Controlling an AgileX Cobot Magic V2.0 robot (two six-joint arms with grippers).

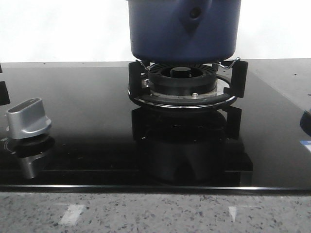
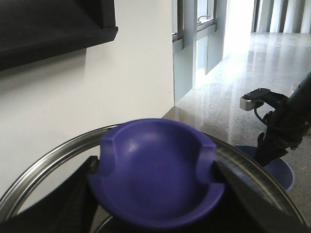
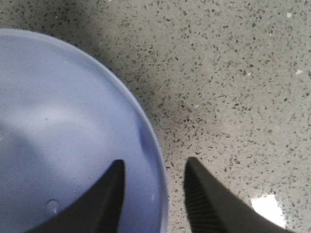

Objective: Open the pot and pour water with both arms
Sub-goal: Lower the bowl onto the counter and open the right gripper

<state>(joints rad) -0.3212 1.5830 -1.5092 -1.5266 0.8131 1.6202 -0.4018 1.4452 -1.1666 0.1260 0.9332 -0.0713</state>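
Pot sits on the burner grate, centred over the burner. Left gripper is clamped on the blue lid knob, fingers either side, steel lid rim around it. Right gripper is open, straddling the rim of a pale blue bowl on the speckled counter. Suggest lifting the lid straight up, level; close right on the rim squarely before tilting.

The large dark blue round pot with matte sides stands upright at the far middle of the scene, its rounded bottom edge resting on the black ring-shaped burner grate. A teardrop-shaped bracket with a small dark hole faces the near side. Its top is out of view.
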